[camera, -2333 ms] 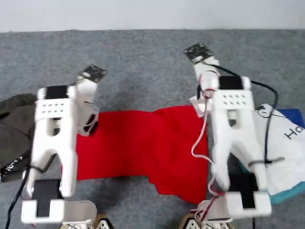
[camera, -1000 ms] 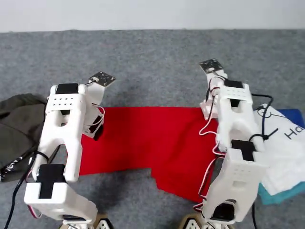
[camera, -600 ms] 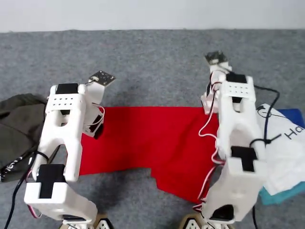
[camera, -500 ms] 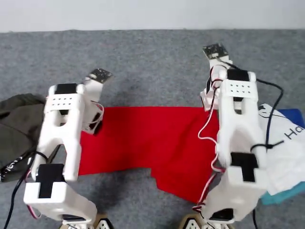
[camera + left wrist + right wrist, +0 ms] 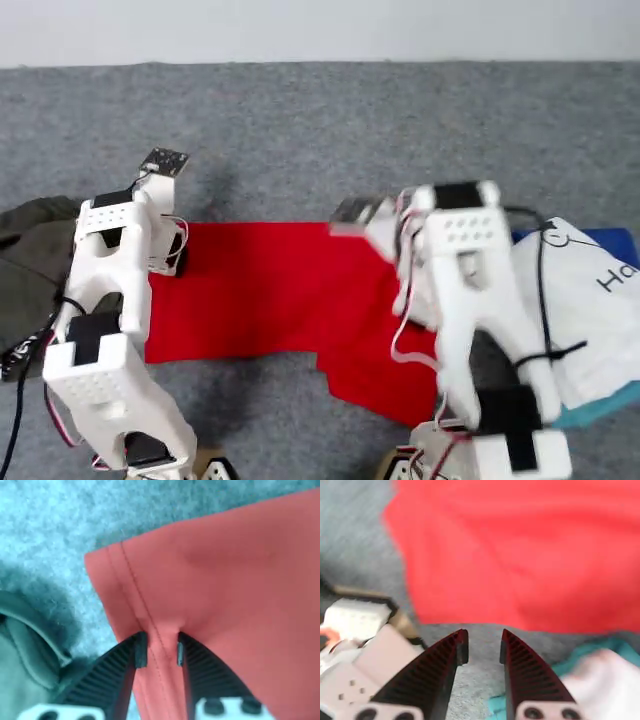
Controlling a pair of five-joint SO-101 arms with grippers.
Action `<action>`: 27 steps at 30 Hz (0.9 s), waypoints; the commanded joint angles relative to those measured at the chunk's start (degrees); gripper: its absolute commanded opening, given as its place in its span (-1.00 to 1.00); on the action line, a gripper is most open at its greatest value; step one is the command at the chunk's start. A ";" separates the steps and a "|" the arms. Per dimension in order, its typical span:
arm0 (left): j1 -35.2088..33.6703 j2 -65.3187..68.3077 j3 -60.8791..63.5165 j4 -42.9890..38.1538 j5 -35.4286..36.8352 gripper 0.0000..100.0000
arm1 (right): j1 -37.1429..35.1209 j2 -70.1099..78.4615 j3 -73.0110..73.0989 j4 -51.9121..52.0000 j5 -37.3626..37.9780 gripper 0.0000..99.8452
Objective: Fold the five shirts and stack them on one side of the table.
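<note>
The red shirt [image 5: 270, 290] is lying spread across the middle of the gray table [image 5: 320, 130], between an olive shirt [image 5: 30, 250] and a white shirt [image 5: 590, 320]. The left end effector [image 5: 158, 650] is resting part open on the red shirt's hem near a corner. The right end effector [image 5: 481, 647] is hanging above the red shirt's edge, jaws slightly apart, gripping nothing.

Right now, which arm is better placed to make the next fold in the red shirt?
Left. The left gripper is part open on the shirt at its hem near a corner; the right gripper is open and holds nothing.
</note>
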 commanded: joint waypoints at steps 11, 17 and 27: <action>-0.70 8.44 -13.67 0.00 0.62 -0.79 | -13.58 -19.30 28.13 -10.15 1.67 -0.75; -0.79 7.56 -19.74 7.30 0.79 -0.79 | -17.45 -19.38 30.15 -11.03 1.23 -0.75; 1.05 0.70 -39.69 29.27 0.79 -0.78 | -27.91 -19.30 33.32 -21.14 -6.77 -0.75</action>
